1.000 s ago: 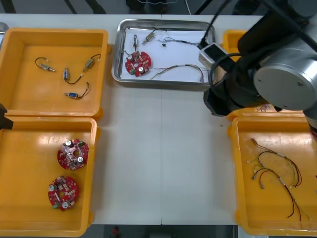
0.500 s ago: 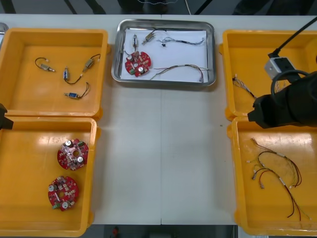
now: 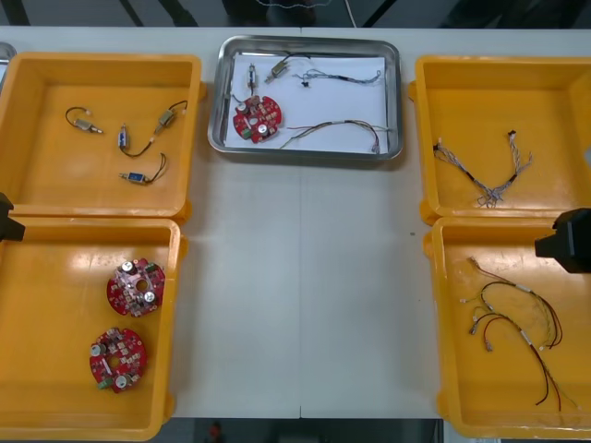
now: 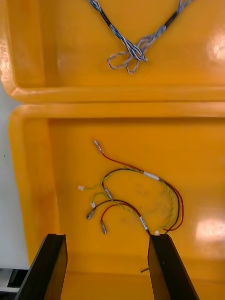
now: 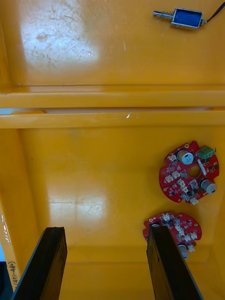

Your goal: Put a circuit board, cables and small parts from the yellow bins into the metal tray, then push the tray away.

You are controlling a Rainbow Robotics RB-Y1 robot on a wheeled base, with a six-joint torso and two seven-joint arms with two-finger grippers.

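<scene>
The metal tray point(image 3: 222, 92) stands at the far middle of the table, white inside. In it lie a red circuit board point(image 3: 257, 117), thin cables point(image 3: 337, 129) and small metal parts point(image 3: 277, 67). My right gripper point(image 4: 107, 243) is open and hangs above the near right yellow bin point(image 4: 28, 178), over the red and yellow cables point(image 4: 136, 197), holding nothing. That arm point(image 3: 568, 251) shows at the table's right edge. My left gripper point(image 5: 105, 234) is open too, above the near left bin point(image 5: 93, 187), beside two circuit boards point(image 5: 190, 171). The left arm point(image 3: 7, 221) sits at the left edge.
The far left bin point(image 3: 28, 120) holds several small metal parts point(image 3: 129, 138) on black leads. In the far right bin point(image 3: 434, 83) lies a twisted blue and white cable point(image 3: 480, 180). Two boards point(image 3: 137, 286) lie in the near left bin. Bare table point(image 3: 305, 295) runs between the bins.
My right arm has drawn back from beside the tray to the table's right edge, uncovering both right bins. The tray and its contents have stayed put.
</scene>
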